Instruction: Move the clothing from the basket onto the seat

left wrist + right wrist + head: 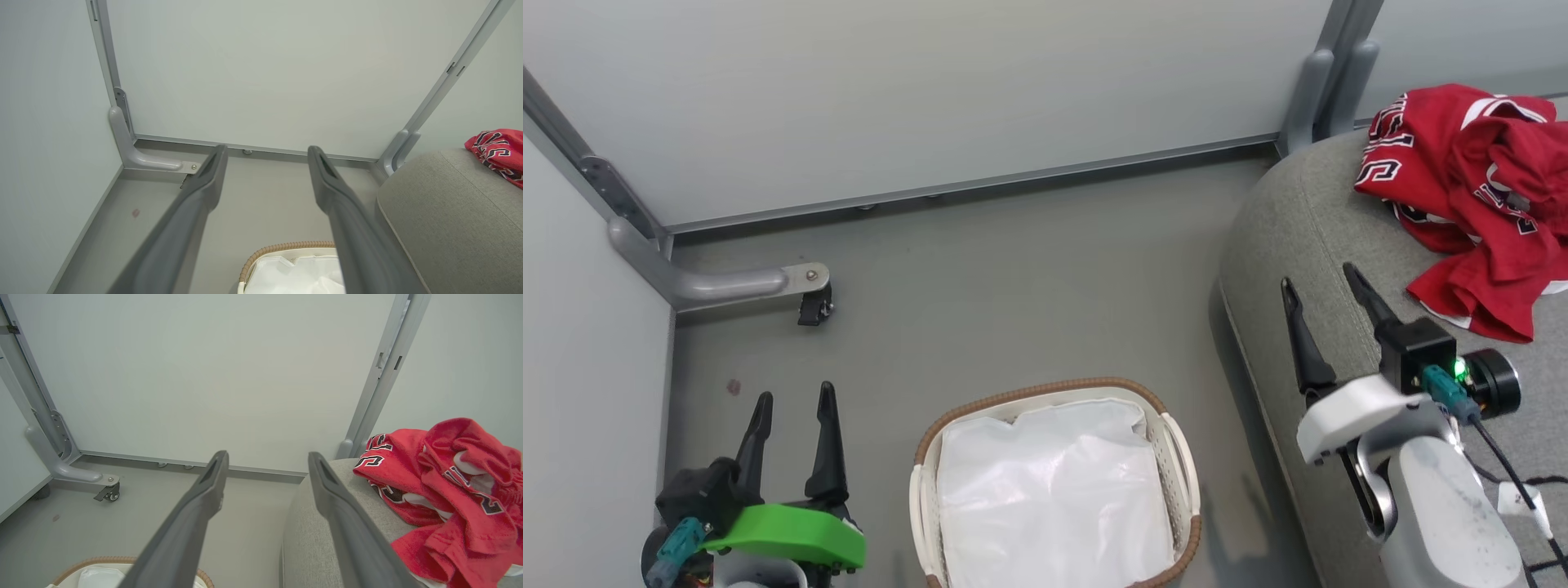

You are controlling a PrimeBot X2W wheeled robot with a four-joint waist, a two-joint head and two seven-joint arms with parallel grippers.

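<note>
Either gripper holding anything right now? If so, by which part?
Nothing held. The left gripper and right gripper both have jaws open and empty; the clothing lies loose on the seat.

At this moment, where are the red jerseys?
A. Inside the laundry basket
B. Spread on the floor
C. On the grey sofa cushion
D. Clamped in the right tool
C: the red jerseys lie heaped on the grey sofa cushion, while the basket on the floor has its white liner in it and no red cloth.
</note>
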